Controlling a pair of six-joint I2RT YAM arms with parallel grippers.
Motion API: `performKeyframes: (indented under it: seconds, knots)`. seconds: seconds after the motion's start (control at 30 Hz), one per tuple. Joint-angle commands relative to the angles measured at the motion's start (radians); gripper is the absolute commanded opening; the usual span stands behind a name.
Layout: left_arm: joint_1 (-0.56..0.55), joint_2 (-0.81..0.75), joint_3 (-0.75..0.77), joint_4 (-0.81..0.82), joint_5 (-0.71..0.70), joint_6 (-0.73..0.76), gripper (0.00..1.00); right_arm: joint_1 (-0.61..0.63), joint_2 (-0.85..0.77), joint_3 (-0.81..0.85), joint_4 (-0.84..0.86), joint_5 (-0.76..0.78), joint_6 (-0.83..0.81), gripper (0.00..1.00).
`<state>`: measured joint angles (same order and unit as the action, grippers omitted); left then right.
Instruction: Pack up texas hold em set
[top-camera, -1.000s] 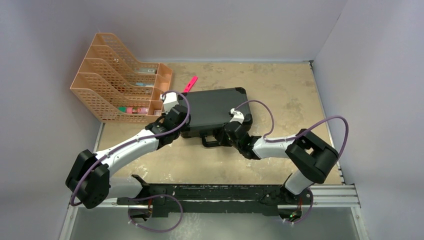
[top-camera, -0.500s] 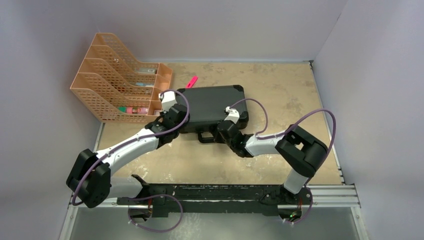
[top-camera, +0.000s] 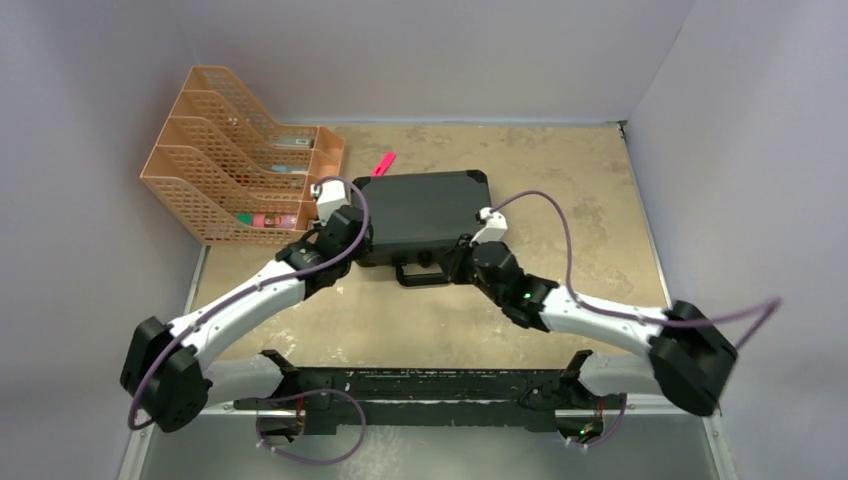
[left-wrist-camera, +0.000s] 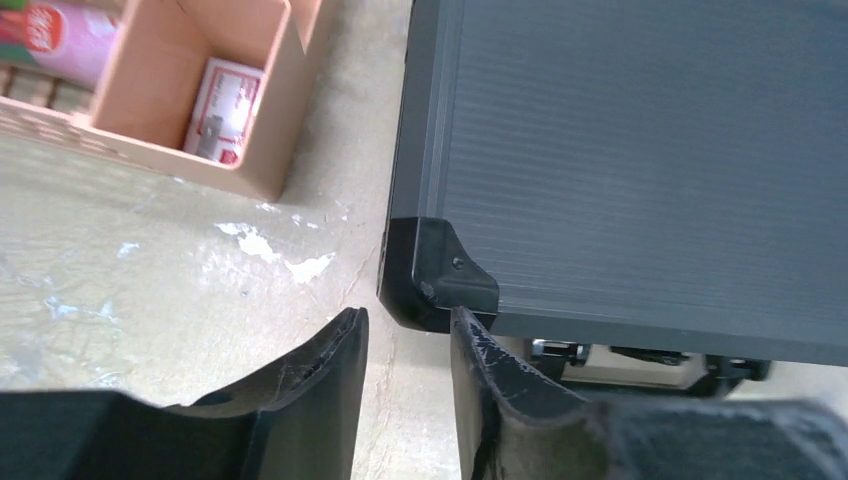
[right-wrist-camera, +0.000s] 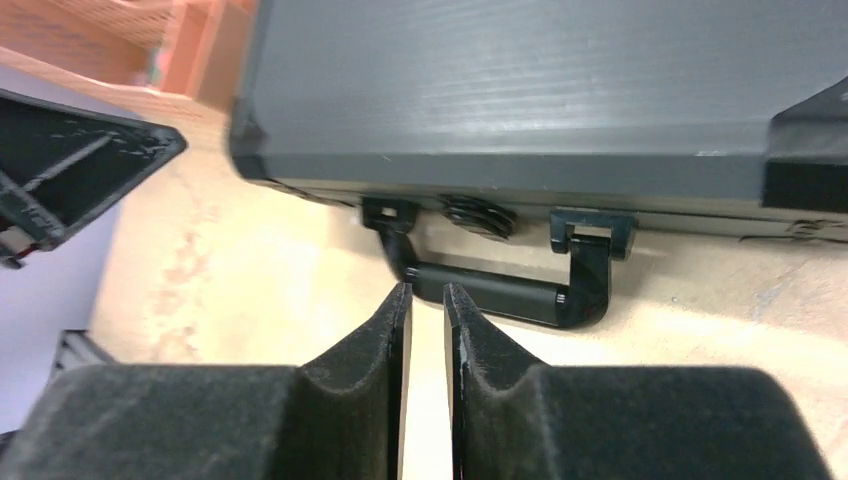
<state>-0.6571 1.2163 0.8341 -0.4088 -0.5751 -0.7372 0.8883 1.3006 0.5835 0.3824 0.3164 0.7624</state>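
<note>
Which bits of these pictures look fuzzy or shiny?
Top view: soft, even light, with the right arm's elbow slightly smeared. Left wrist view: the ribs of the case are sharp, and the left gripper is fuzzy near the bottom edge. Right wrist view: a pale sheen on the case, the orange organiser is blurred, and the right gripper is soft.

Matt ribbed black case (top-camera: 430, 208), orange plastic mesh organiser (top-camera: 222, 170)

No text can be read outright. In the left wrist view, a pink-red wrapper (left-wrist-camera: 55, 28) lying in the orange organiser (left-wrist-camera: 270, 130) carries white lettering, perhaps two rounded characters, too blurred to make out. In the neighbouring compartment a red-and-white packet (left-wrist-camera: 222, 105) bears print too small to read.
</note>
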Motion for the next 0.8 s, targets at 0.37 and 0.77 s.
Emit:
performKeyframes:
  seconds: [0.37,0.77]
  knots:
    - [-0.003,-0.598,0.118,-0.028,-0.165,0.259,0.61,-0.002,-0.627,0.289,-0.753,0.517,-0.074,0.82]
    - [-0.003,-0.697,0.358,-0.243,-0.295,0.368,0.74,-0.002,-0.698,0.571,-0.993,0.685,-0.139,0.89]
